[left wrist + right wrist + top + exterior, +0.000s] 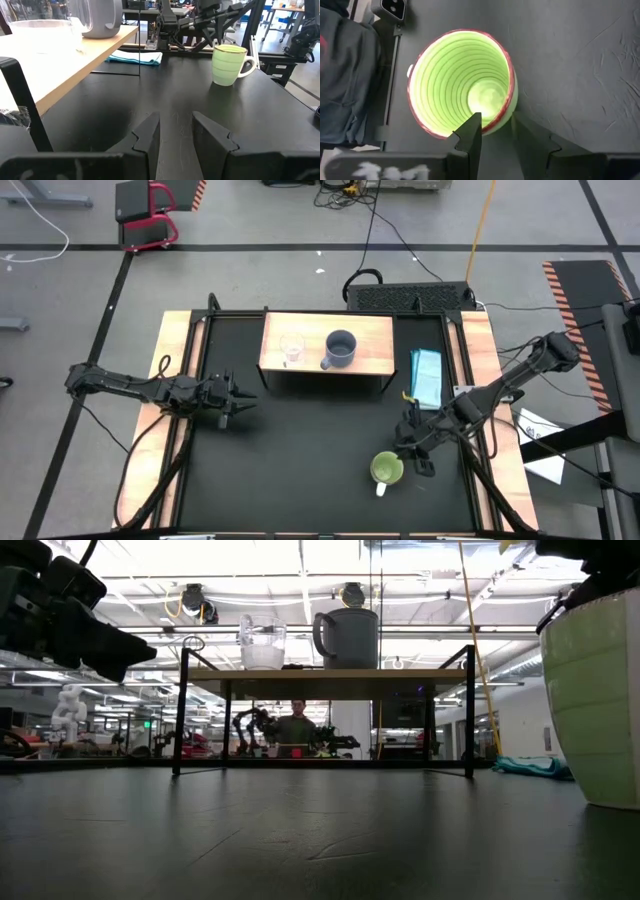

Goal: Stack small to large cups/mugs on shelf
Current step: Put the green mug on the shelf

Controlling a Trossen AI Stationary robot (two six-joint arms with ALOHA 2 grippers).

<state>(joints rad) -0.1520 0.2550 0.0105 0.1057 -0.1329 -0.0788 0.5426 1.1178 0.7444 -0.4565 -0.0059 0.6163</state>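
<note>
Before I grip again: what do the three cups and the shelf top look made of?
Small cup: clear, see-through, likely glass or plastic. Grey-blue mug: opaque, smooth, probably glazed ceramic. Green mug: glossy inside with ridged rings and a reddish rim, white handle, likely glazed ceramic. Shelf: pale wood-grain board on a black frame that looks like metal.

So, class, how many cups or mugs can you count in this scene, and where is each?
3: the clear glass cup and grey-blue mug stand on the shelf; the lime-green mug sits on the black table by the right gripper.
</note>
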